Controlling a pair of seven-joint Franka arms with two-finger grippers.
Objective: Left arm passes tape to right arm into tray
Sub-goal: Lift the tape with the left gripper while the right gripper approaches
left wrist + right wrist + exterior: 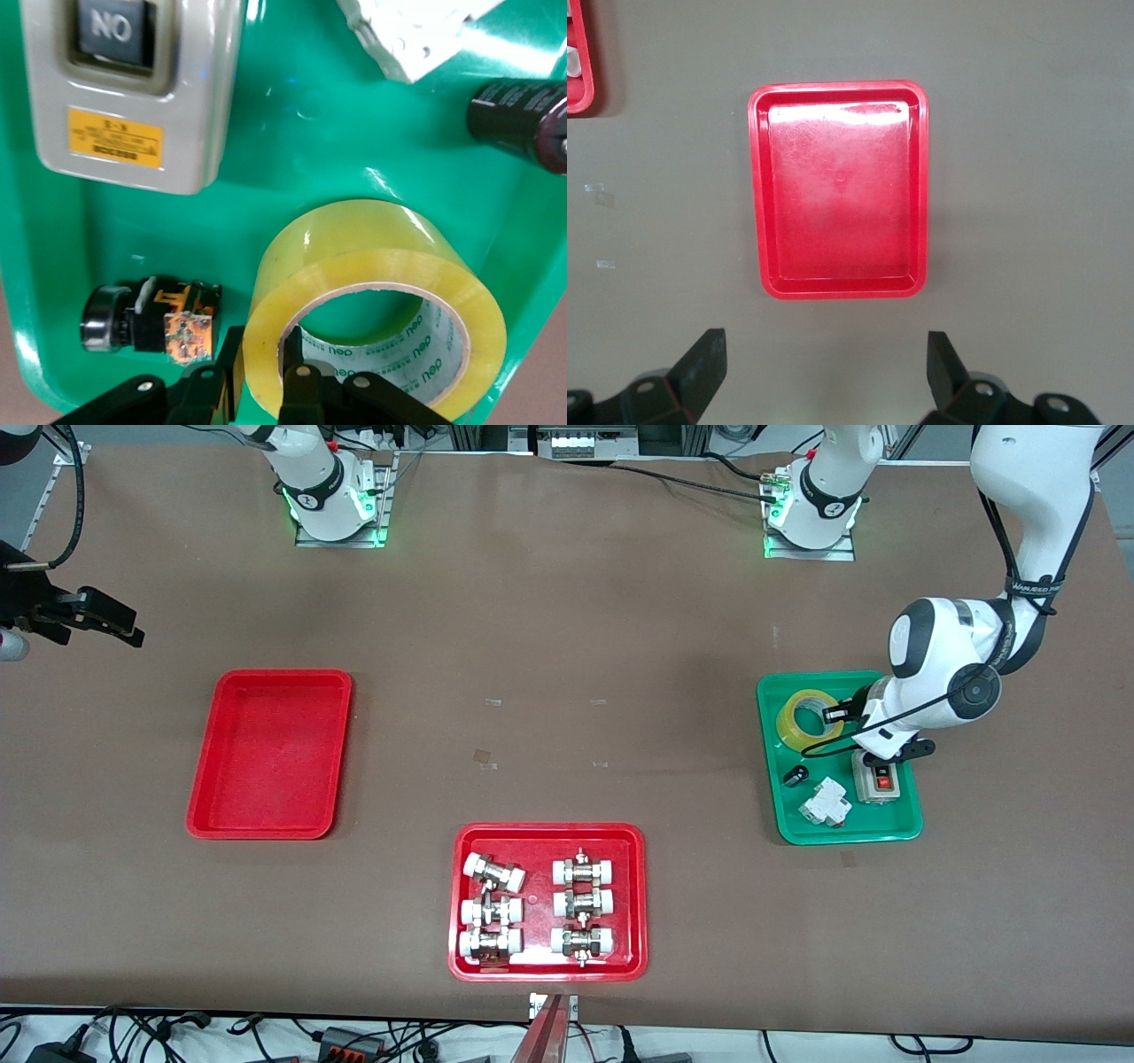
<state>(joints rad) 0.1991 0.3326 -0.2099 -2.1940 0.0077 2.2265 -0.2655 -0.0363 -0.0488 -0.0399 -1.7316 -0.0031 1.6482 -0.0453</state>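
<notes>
Now left gripper [262,376] pinching tape [372,301] wall

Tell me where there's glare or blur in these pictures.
Left wrist view: bright highlights on the green tray, and the tape shines. Right wrist view: white glare on the red tray. Front view: even lighting, soft shadows under the trays.

The tape [372,266] is seen as translucent yellow film, glossy, wound on a pale printed paper-like core. The green tray [292,115] under it is smooth, shiny plastic with bright glare spots. Beside the tape, a grey switch box [133,88] appears as matt plastic. The red tray [840,190] is glossy plastic, faintly scuffed inside. The table [567,646] is covered in matt brown sheet.
</notes>
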